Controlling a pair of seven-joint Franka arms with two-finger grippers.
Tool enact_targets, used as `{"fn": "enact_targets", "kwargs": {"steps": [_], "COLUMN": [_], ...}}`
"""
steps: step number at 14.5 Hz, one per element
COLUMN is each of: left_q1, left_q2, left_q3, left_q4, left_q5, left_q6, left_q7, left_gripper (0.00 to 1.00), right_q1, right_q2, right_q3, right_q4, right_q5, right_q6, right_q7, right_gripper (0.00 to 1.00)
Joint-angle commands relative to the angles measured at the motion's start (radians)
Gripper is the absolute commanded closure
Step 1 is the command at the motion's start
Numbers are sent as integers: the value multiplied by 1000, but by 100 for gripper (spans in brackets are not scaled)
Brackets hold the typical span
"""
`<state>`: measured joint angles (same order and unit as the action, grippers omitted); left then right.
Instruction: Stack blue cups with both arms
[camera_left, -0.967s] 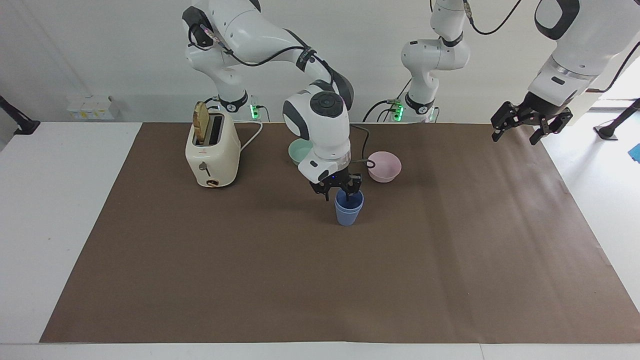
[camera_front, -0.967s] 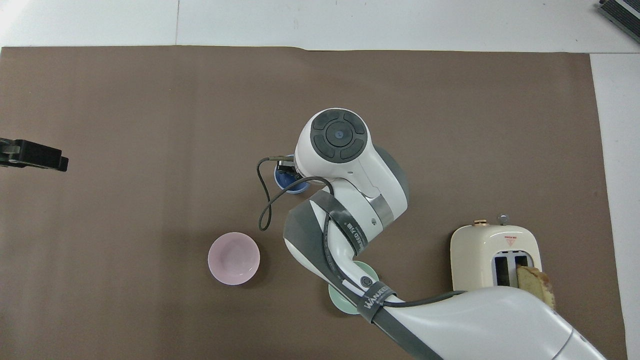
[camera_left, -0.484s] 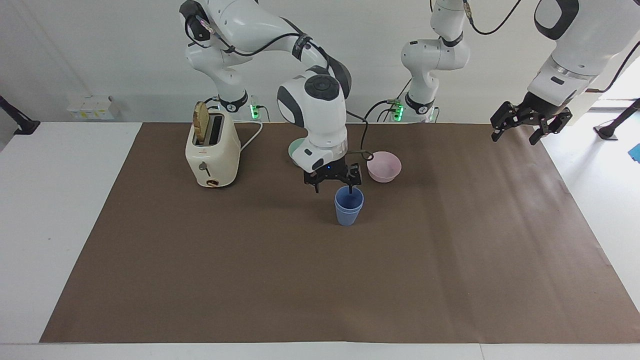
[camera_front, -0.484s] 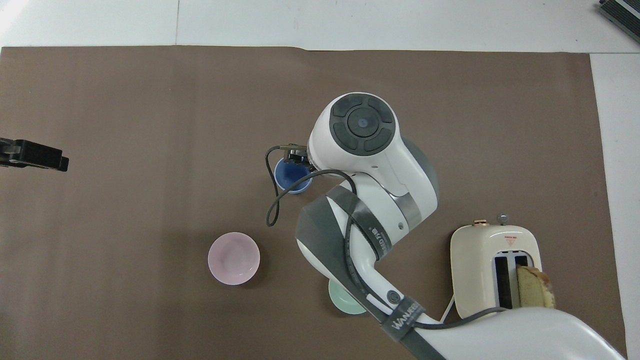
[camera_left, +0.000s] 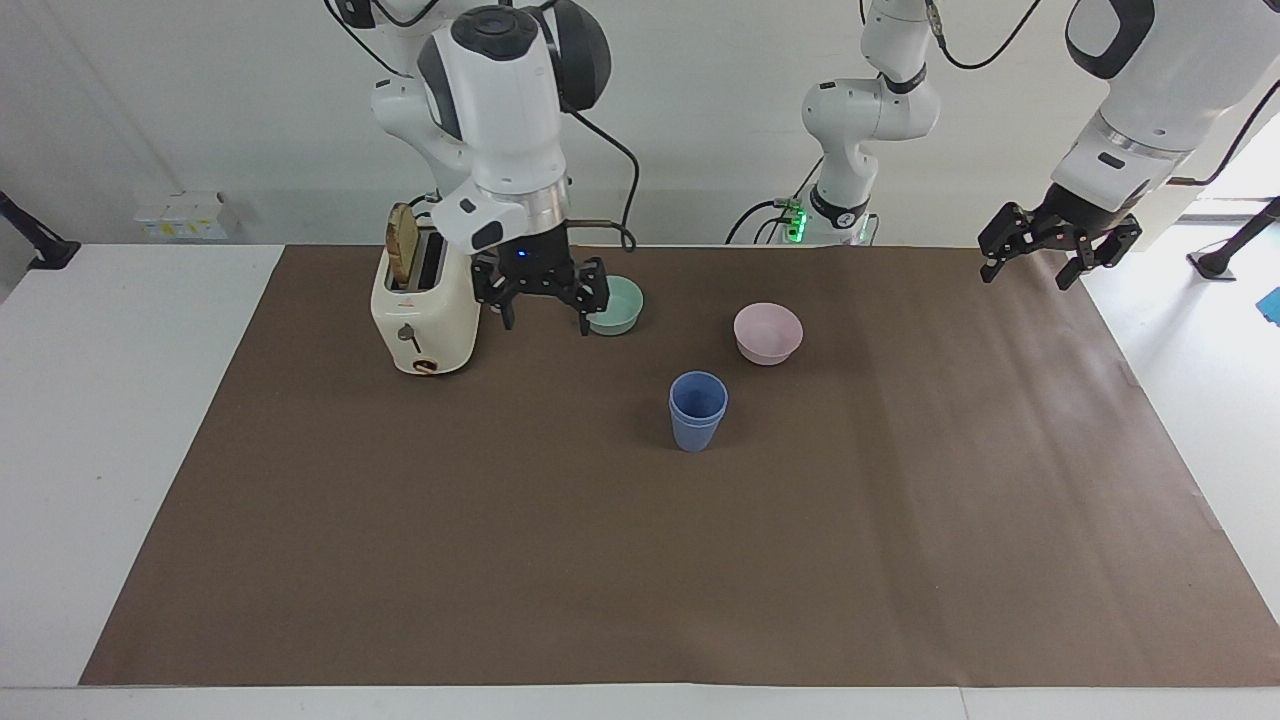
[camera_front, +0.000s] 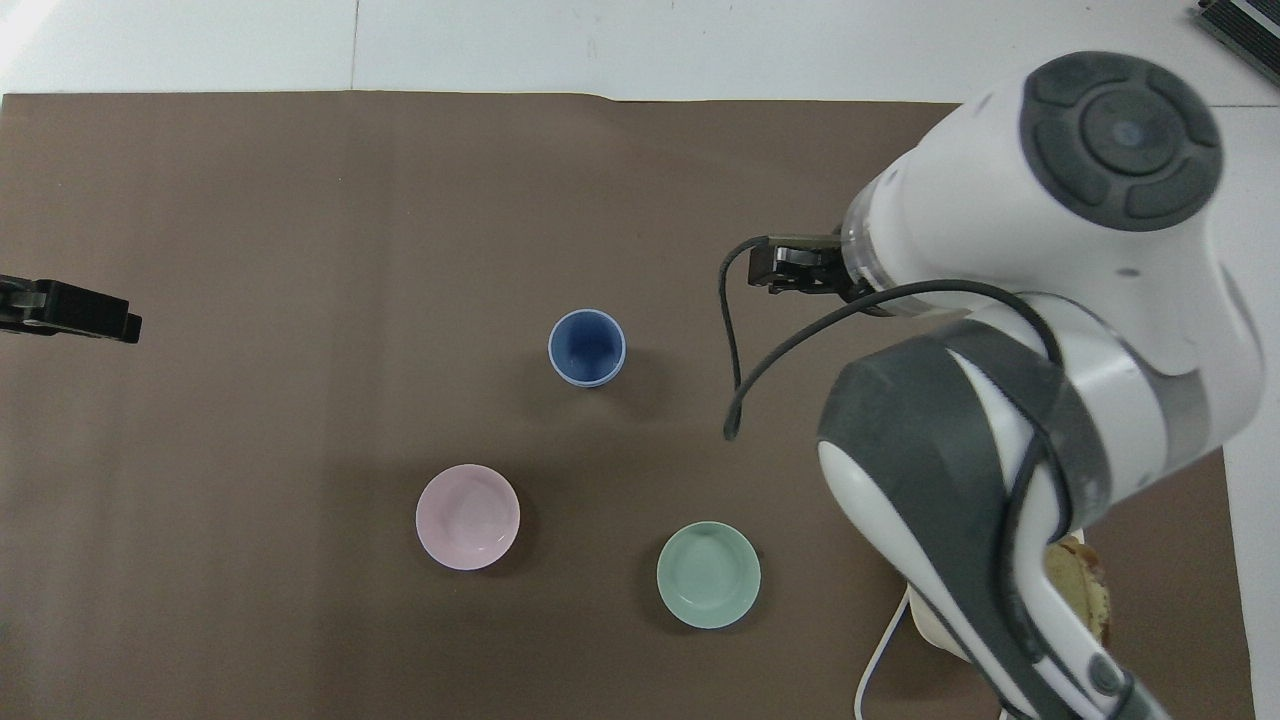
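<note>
**Blue cups nested and upright mid-mat; both grippers raised and empty**

Brown paper mat (camera_left: 640, 560) covers the white table (camera_left: 120, 450). Entries follow the facing view from its left edge across.

- Cream two-slot toaster (camera_left: 423, 300), a slice of toast (camera_left: 402, 248) standing up out of one slot, sits toward the right arm's end of the table, near the robots.
- Right gripper (camera_left: 545, 290), black, two-finger, hangs in the air beside the toaster, over the mat close to the teal-green bowl. Fingers spread, nothing between them. In the overhead view only its black body shows past the wrist (camera_front: 805, 270).
- Teal-green round bowl (camera_left: 615, 305) rests on the mat just beside that gripper in this view; seen from above (camera_front: 708, 574) it is empty.
- Periwinkle-blue plastic cups (camera_left: 697, 410), handleless and tapered, stand upright near the mat's middle, one nested in the other, a double rim visible. They are farther from the robots than both bowls, and nothing touches them. Overhead: (camera_front: 587, 347).
- Pink round bowl (camera_left: 767, 332), empty, sits nearer to the robots than the cups, apart from them.
- Left gripper (camera_left: 1060, 245) waits, held high over the mat's edge at the left arm's end of the table. Fingers spread, empty.
</note>
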<state>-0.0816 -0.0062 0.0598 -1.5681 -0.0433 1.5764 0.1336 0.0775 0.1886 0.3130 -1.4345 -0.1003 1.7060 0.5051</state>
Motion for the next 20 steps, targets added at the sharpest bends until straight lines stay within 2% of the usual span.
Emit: {"fn": "enact_targets", "kwargs": {"steps": [1,6,8,12,14,20], "left_q1": [3,3,3,2,5,5], "left_q2": [-12,-12,-12,-12,-12,-12], "left_q3": [-6,-6,-6,-6,-6,-6], "left_q4": [-1,0,0,0,2,2], "left_q5": [10,13,17,19,19,19], "left_q6": [-7,-7,-7,-6,-3,-1], "left_q7": [4,6,6,8,8,8], "left_gripper": [0,0,0,0,0,0], "right_q1": [-65,-172,-235,-312,-343,-347], "right_q2": [-47,-93,-93,-103,-150,-156], "right_q3": [8,2,2,0,-5,-5], "right_q4": [9,26,25,-4,-87,-98], "right_q5": [2,4,55,90,90,90], "right_q6": [-75,-178,-204,-189,-140,-118], "right_q7": [-109,-279,-316,-384,-434,-441], "right_gripper": [0,0,0,0,0,0]}}
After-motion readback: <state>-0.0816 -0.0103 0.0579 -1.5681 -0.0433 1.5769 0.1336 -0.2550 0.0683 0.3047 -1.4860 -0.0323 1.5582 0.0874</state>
